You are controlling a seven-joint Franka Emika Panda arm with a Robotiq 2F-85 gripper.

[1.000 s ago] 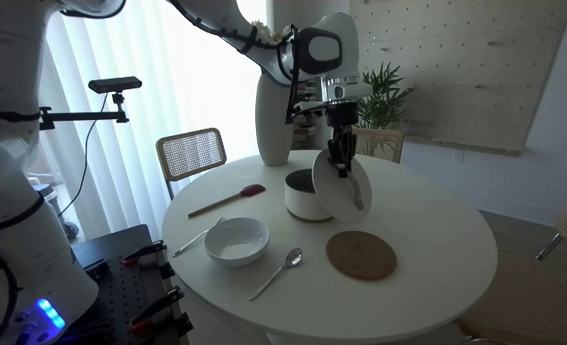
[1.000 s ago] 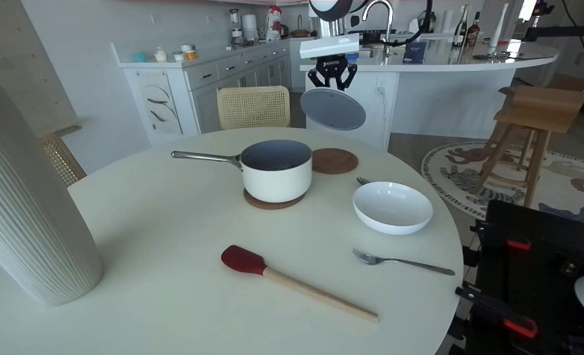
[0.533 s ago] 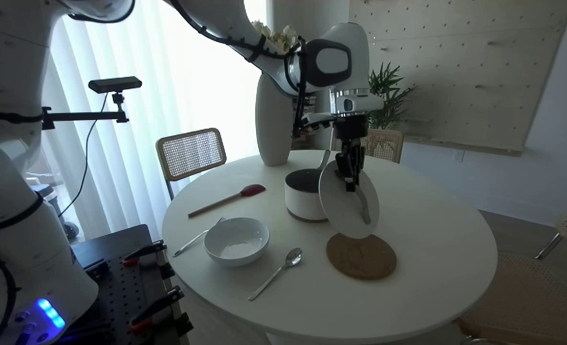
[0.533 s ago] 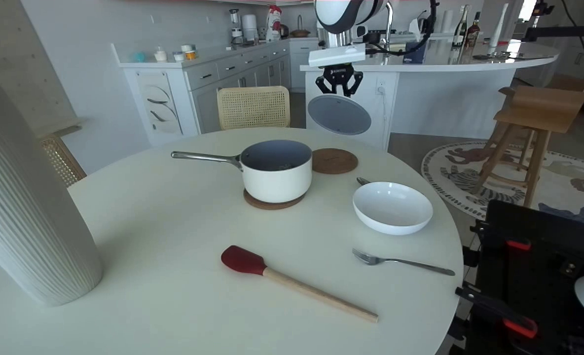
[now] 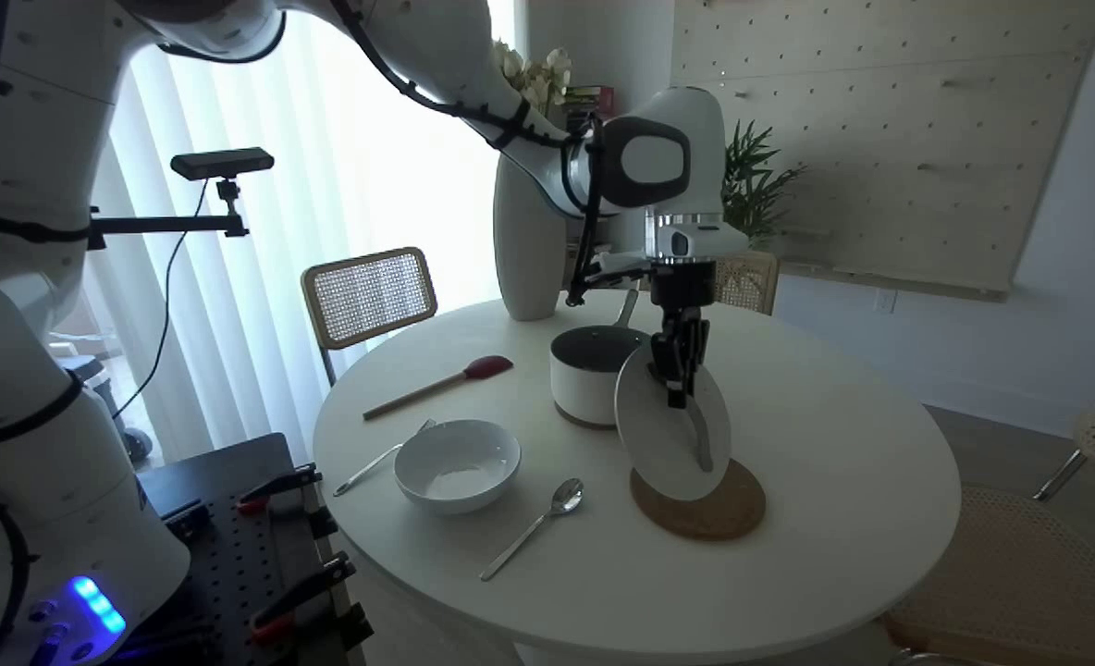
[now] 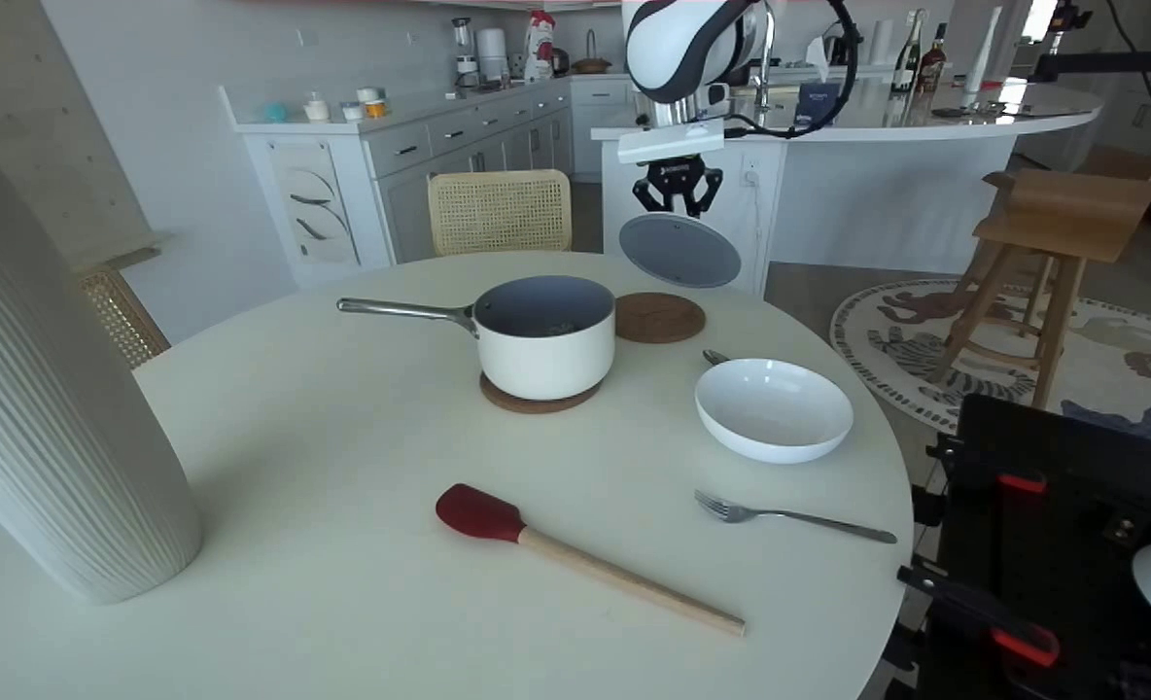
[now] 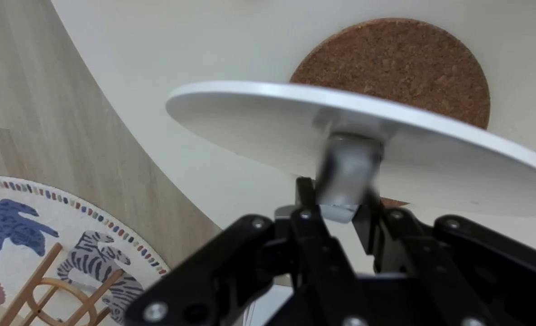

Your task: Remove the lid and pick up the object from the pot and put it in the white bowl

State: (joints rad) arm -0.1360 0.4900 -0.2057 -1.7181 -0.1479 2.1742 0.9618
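Note:
My gripper (image 5: 677,393) is shut on the handle of the pale round lid (image 5: 657,444). The lid hangs steeply tilted above the brown cork disc (image 5: 744,507), apart from it as seen in an exterior view (image 6: 680,251). In the wrist view the fingertips (image 7: 305,186) close round the grey handle and the lid (image 7: 250,117) covers part of the disc. The squat white pot (image 6: 544,365) stands uncovered on another cork disc; its inside is dim and its contents cannot be made out. The white bowl (image 5: 455,499) stands near the table edge and looks empty.
A red spatula (image 6: 595,564) and a fork (image 6: 780,515) lie beside the bowl. A spoon (image 5: 538,527) lies between bowl and cork disc. The pot's metal handle (image 6: 405,308) sticks out sideways. A tall white vase (image 6: 70,408) stands on the table (image 5: 843,481).
My gripper has come down with the lid in it, toward the cork disc, and slightly away from the pot. The pot, bowl and utensils have not moved.

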